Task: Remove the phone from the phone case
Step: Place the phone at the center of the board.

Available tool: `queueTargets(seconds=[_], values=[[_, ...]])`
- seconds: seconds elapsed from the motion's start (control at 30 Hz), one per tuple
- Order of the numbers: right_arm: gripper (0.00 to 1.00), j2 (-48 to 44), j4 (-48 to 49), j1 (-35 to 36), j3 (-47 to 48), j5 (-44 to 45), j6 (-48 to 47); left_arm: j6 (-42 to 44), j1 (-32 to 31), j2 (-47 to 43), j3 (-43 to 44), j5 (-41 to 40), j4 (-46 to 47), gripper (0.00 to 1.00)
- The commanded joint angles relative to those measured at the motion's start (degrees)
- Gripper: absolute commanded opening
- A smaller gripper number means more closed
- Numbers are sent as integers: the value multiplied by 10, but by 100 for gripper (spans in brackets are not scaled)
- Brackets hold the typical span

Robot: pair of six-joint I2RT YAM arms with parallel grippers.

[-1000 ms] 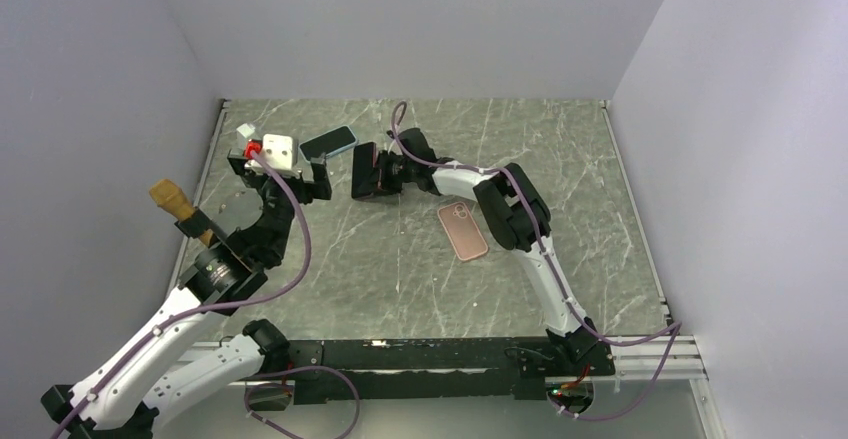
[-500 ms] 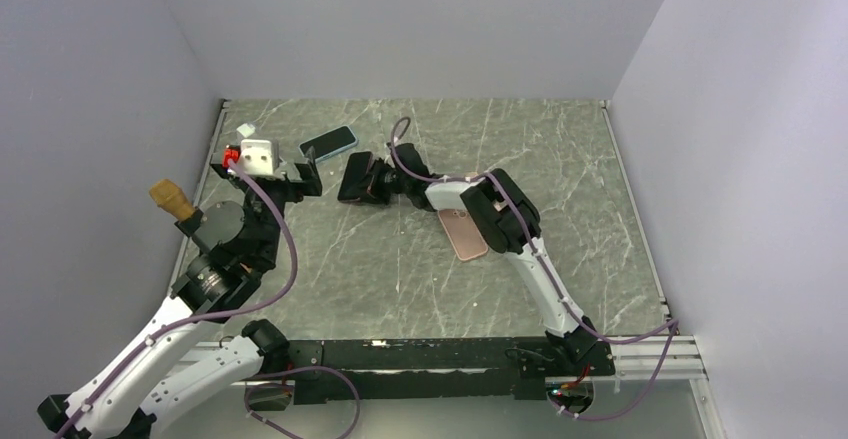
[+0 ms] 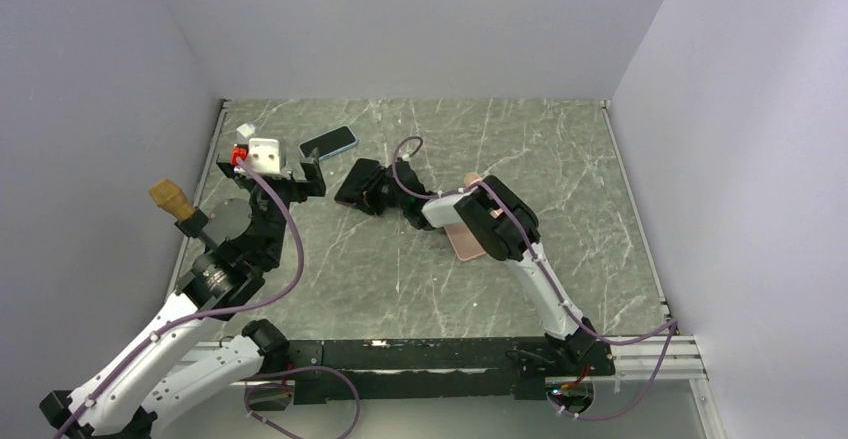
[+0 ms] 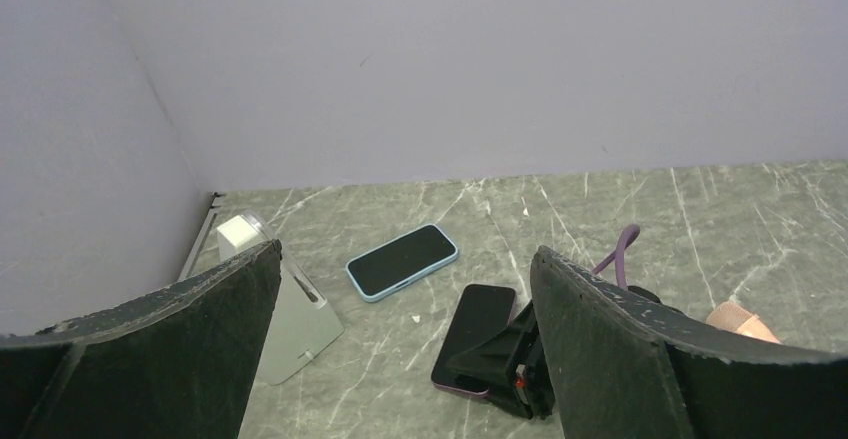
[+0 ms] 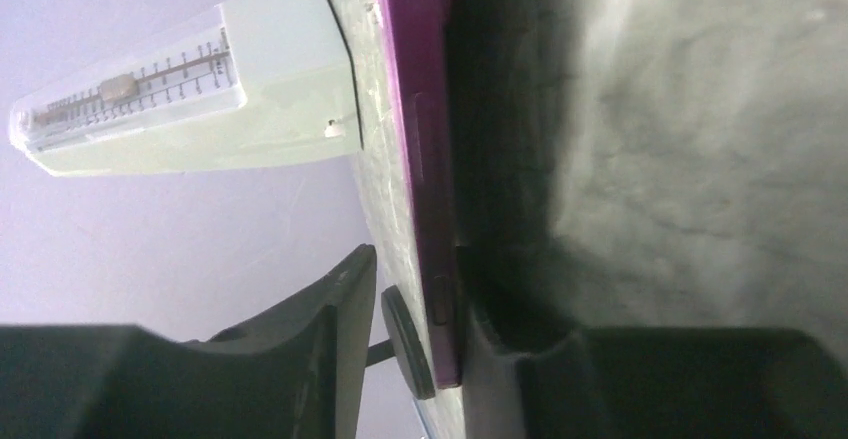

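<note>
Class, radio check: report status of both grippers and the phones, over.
Left gripper open, empty, raised. Right gripper around purple phone end, grip unclear. Blue-cased phone lies apart; pink item half under right arm.

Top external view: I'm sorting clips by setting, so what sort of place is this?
Most likely a robot test cell in a lab: plain lilac walls box in a marble-patterned table, and the cabled left arm and right arm are bolted at its near edge.

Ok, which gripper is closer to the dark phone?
Right. The right gripper is opening around one end of the dark phone; the left gripper hangs open to its left, not touching it.
</note>
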Motion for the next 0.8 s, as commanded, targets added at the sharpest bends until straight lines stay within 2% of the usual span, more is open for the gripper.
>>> queueTargets(seconds=[0.0,0.07,0.1,0.17,0.33,0.5,0.63,0.77], values=[[49,-54,-30,14,-13,42,11,3,2,9,-3,-12,24,98],[82,-78,-44,17,-33,34,-11,-1,3,12,-2,-17,22,99],[92,-93,-58,17,-46,30,-26,-1,3,14,-1,-17,23,100],[99,-130,-81,17,-87,16,-58,-2,2,15,-4,-17,25,99],[100,-238,-80,22,-220,-36,-127,-7,2,23,-2,-14,22,99],[99,-372,-101,34,-337,-61,-244,-8,2,42,0,-10,18,99],[96,-493,-147,37,-376,-68,-356,-24,7,70,9,13,3,99],[95,-587,-203,35,-388,-83,-410,-47,21,129,30,18,-34,99]])
